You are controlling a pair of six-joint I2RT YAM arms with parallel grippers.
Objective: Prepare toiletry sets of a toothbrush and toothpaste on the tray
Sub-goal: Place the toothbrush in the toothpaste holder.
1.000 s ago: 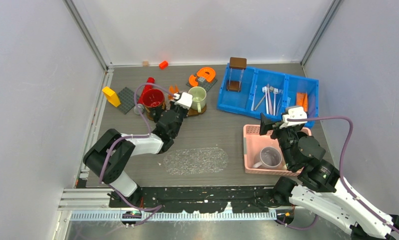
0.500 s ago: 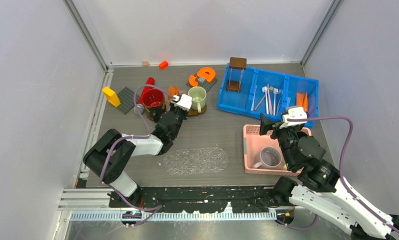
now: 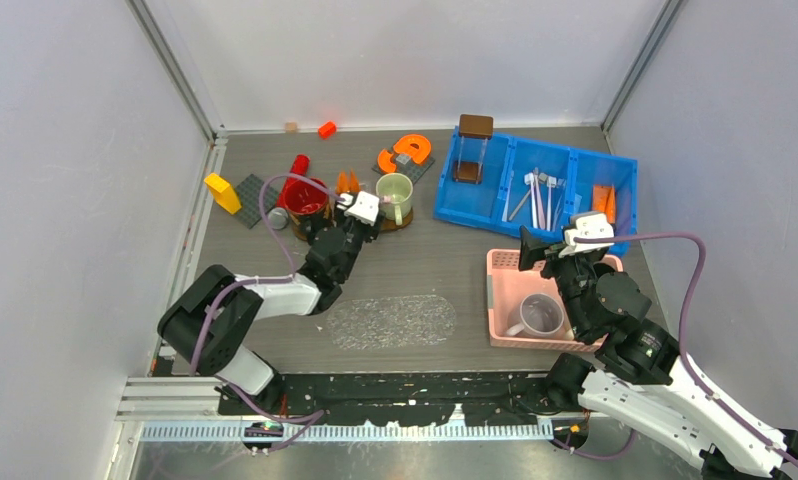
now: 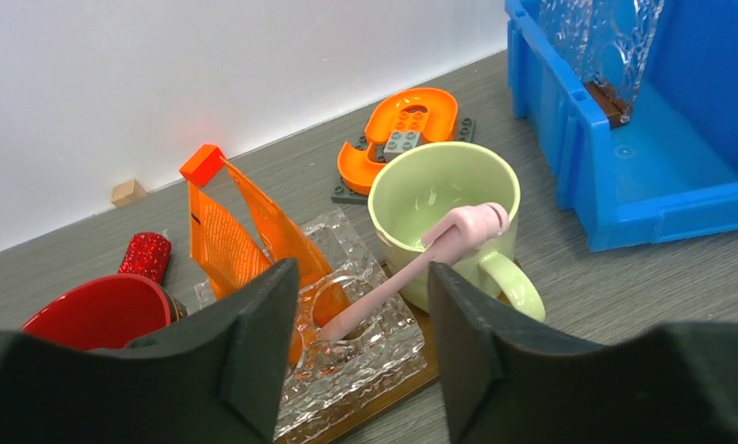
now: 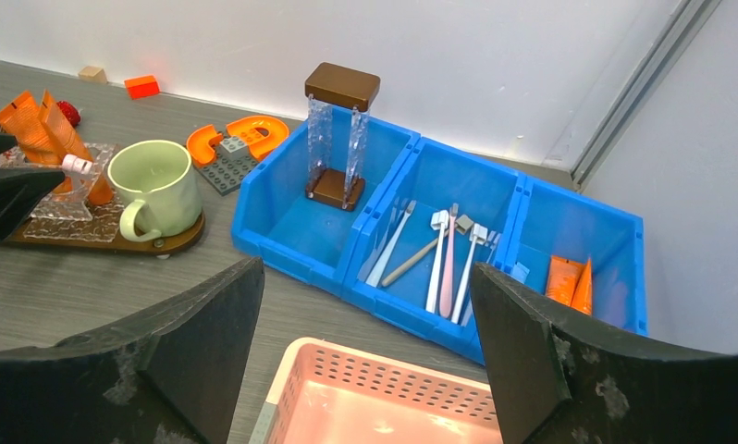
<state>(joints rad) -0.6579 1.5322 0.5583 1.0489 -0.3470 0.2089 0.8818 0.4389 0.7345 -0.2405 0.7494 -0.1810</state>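
The left pincer (image 4: 361, 296) hangs low over the near edge of the tray (image 4: 407, 390), jaws apart and gripping nothing. Between its fingers shows a pink toothbrush (image 4: 412, 273), its foot in a clear holder (image 4: 365, 347) and its head leaning on the rim of the green mug (image 4: 439, 199). The ribbed glass blurs where the foot ends. Two toothpaste tubes (image 4: 245, 236) stand tilted in the same holder, one partly hidden behind the left finger. From above, the pincer covers most of the holder.

The right pincer (image 5: 367, 277) is spread wide and empty above the pink basket (image 5: 384, 398), which the frame cuts off. Beyond it is the blue bin (image 5: 273, 185). Spare toothbrushes (image 5: 439, 259) lie in its middle compartment and spare tubes (image 5: 569, 282) in the right one, part-hidden by the wall. In the top view the right arm hides part of the basket but not the cup (image 3: 540, 315) inside it.
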